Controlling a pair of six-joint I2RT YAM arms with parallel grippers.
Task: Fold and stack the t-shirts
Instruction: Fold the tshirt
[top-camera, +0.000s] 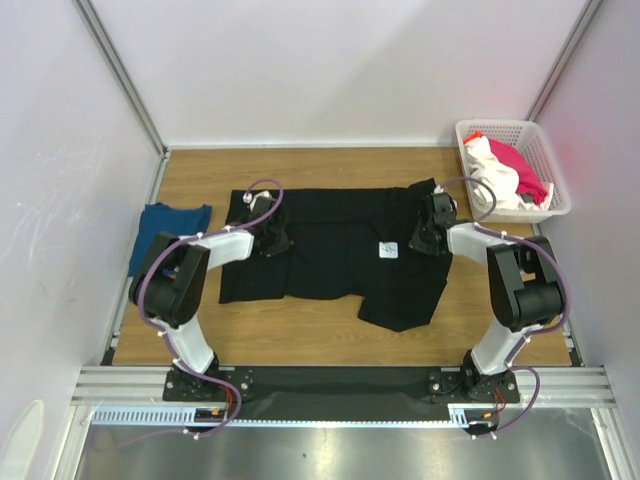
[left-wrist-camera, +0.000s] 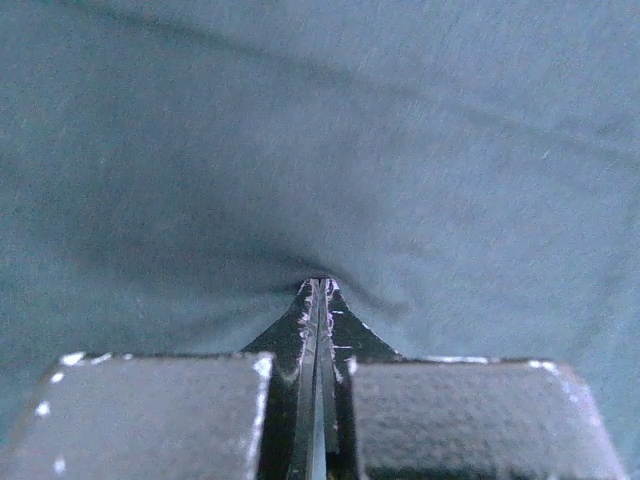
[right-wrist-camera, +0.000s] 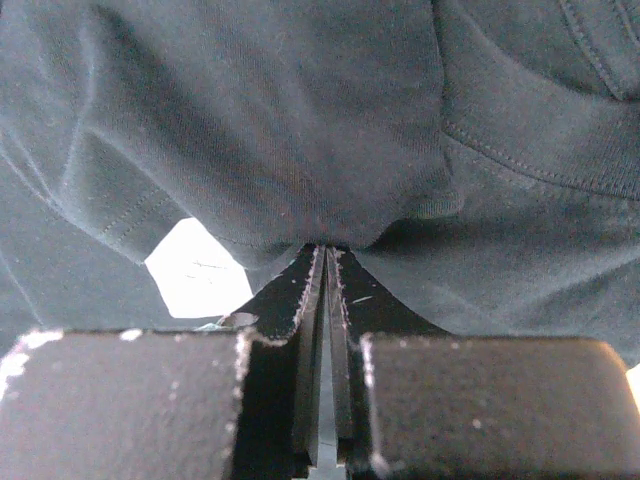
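Observation:
A large black t-shirt (top-camera: 335, 260) lies spread across the middle of the table, with a small white tag (top-camera: 389, 250) on it. My left gripper (top-camera: 272, 238) is shut on the shirt's cloth in the middle of its left part; the left wrist view shows the cloth (left-wrist-camera: 320, 170) pinched at the fingertips (left-wrist-camera: 321, 290). My right gripper (top-camera: 428, 238) is shut on the shirt's right upper part; the right wrist view shows folded cloth (right-wrist-camera: 300, 130) and a white tag (right-wrist-camera: 195, 268) by the fingertips (right-wrist-camera: 324, 252). A dark blue t-shirt (top-camera: 165, 232) lies at the left. White (top-camera: 488, 170) and pink-red (top-camera: 520, 168) shirts sit in the basket.
A white plastic lattice basket (top-camera: 555, 190) stands at the back right by the wall. White walls enclose the wooden table (top-camera: 300, 170) on three sides. A metal rail (top-camera: 340, 385) runs along the near edge by the arm bases.

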